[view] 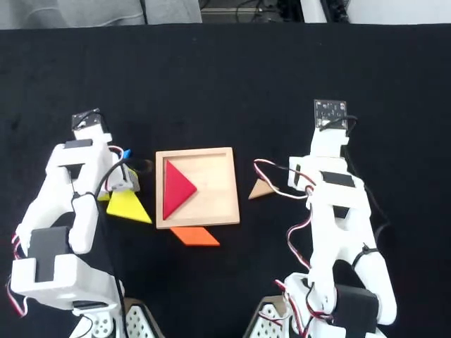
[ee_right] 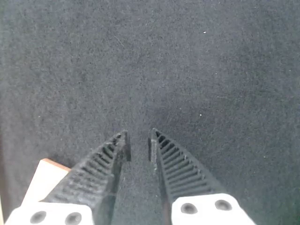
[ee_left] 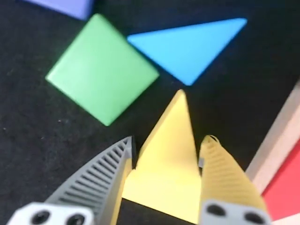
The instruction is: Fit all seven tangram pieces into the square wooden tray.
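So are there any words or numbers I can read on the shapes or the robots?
None can be read.
The pieces, like the red triangle and green square, are plain, and so is the tray.
The dark board has marks too small to read.

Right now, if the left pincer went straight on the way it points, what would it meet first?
The yellow triangle sits inside the left pincer. Past that piece's tip, the blue triangle comes first, probably at its near corner; the green square lies aside.
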Controlling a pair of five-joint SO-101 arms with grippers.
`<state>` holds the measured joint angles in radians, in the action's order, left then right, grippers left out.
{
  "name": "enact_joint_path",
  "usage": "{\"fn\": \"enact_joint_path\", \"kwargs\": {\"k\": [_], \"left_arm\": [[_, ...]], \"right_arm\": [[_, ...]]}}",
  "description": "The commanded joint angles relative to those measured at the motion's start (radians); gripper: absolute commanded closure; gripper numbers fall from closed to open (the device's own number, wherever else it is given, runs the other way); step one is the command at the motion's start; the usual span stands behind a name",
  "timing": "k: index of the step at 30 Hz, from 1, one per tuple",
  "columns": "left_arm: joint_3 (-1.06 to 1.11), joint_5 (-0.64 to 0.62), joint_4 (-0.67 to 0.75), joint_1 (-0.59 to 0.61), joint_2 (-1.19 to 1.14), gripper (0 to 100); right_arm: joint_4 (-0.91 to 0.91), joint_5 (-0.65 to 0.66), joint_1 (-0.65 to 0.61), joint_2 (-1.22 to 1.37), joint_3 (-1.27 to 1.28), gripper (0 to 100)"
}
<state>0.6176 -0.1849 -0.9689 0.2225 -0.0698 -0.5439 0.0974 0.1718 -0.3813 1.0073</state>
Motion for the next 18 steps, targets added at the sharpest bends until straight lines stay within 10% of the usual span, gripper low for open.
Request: {"fn": "enact_joint_path", "kwargs": {"k": [1, 18], "left_arm": [[-0.022, -0.012, -0.003, -0.038, 0.071, 79], [0.219, -0.180, 0.017, 0.028, 0.255, 60]], "right_arm": [[0.018, 0.008, -0.017, -0.045, -0.004, 92.3], [0.014, 0.008, -0.017, -0.045, -0.004, 92.2]]}}
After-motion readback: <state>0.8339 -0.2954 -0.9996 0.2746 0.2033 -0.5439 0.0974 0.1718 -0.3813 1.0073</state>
